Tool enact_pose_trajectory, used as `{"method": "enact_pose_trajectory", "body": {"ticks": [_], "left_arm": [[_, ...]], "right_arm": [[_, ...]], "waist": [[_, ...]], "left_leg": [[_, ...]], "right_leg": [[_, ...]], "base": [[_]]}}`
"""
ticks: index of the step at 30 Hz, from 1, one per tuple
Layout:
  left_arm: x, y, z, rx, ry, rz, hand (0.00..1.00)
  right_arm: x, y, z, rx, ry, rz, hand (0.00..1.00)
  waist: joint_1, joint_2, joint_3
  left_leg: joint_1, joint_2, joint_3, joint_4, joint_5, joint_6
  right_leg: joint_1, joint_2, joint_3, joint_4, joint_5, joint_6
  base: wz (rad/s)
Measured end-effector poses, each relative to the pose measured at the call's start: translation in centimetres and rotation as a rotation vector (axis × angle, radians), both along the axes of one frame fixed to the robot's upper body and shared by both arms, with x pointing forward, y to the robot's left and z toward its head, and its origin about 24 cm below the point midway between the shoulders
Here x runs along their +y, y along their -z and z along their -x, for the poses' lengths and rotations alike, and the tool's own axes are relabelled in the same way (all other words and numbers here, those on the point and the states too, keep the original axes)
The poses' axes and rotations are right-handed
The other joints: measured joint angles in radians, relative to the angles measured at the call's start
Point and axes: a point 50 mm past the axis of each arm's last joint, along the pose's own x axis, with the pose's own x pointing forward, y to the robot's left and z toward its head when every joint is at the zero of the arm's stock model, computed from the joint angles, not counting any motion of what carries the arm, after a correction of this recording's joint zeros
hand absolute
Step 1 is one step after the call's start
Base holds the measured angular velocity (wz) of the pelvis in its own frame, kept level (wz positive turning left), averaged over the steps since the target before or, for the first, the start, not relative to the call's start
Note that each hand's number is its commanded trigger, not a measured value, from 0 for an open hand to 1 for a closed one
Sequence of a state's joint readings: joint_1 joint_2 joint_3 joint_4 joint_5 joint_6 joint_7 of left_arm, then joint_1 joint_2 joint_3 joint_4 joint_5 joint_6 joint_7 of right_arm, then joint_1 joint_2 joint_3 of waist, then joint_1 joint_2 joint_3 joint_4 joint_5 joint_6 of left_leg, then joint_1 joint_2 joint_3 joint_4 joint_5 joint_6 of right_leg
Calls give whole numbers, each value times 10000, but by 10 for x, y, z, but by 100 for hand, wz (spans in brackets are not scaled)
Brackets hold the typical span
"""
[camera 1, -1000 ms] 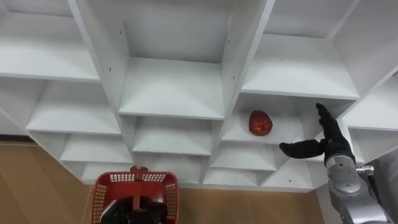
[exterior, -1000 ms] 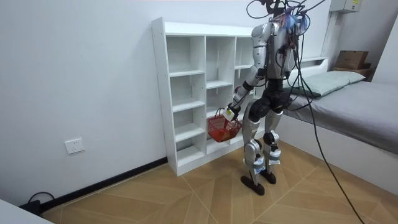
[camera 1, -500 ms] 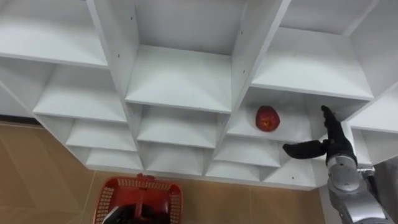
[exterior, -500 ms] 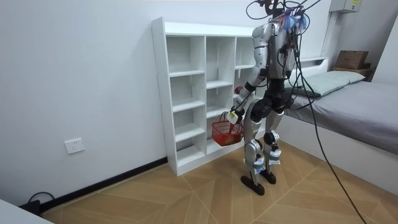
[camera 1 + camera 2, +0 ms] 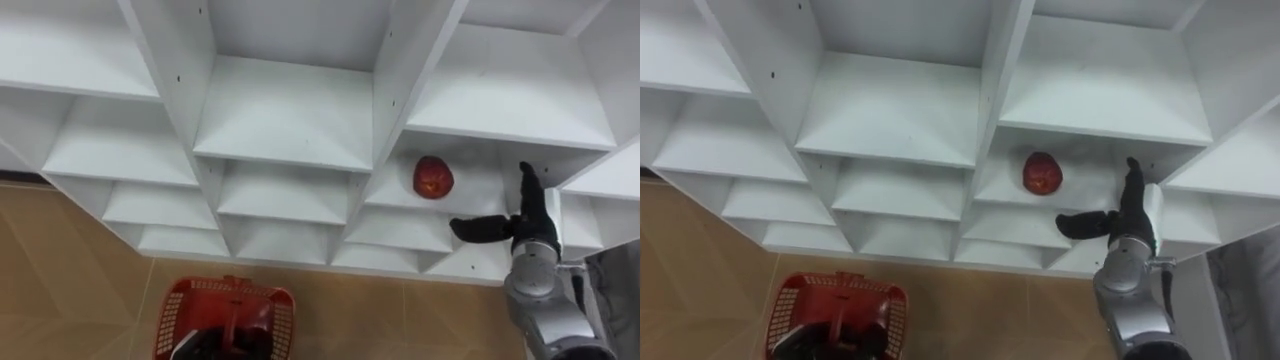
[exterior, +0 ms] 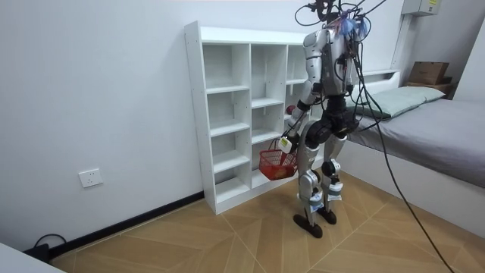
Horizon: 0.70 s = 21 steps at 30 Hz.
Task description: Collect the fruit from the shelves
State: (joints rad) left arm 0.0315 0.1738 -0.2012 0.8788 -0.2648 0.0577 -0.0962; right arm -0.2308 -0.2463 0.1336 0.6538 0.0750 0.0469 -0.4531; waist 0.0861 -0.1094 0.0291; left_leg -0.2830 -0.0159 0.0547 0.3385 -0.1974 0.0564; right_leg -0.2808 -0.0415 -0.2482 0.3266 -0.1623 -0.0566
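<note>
my right hand [image 5: 522, 225] is spread wide, fingers straight and thumb out, holding nothing, at the front right corner of the shelf where the red apple [image 5: 433, 176] sits, near it but not touching. that shelf is in the right column of the white closet [image 5: 285, 120]. my left hand [image 5: 210, 347] is curled round the handle of the red basket [image 5: 190, 310], low before the closet's bottom edge.

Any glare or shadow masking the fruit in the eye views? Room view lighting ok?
Left eye view: no glare; red fruit in soft shelf shade, readable; right hand dark against white closet. Room view: even light; left hand holding red basket stands out.
</note>
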Motion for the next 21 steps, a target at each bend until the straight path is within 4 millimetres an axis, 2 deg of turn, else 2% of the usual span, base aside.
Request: {"method": "enact_pose_trajectory", "body": {"ticks": [9, 21], "left_arm": [[-1, 0, -1, -90, -49, -14, 100], [-12, 2, -15, 87, 332, -110, 100]], "right_arm": [[6, -3, -4, -309, 361, 54, 0], [16, -10, -13, -765, 739, 17, 0]], "waist": [[16, 6, 2], [2, 198, 60]], "left_leg": [[-257, 16, 2, -24, 95, -37], [-327, 16, 190, -194, 195, -27]], "right_leg": [[-266, 5, -6, -8, 44, -59], [-515, 5, 182, 45, 107, -74]], "base": [[0], [-4]]}}
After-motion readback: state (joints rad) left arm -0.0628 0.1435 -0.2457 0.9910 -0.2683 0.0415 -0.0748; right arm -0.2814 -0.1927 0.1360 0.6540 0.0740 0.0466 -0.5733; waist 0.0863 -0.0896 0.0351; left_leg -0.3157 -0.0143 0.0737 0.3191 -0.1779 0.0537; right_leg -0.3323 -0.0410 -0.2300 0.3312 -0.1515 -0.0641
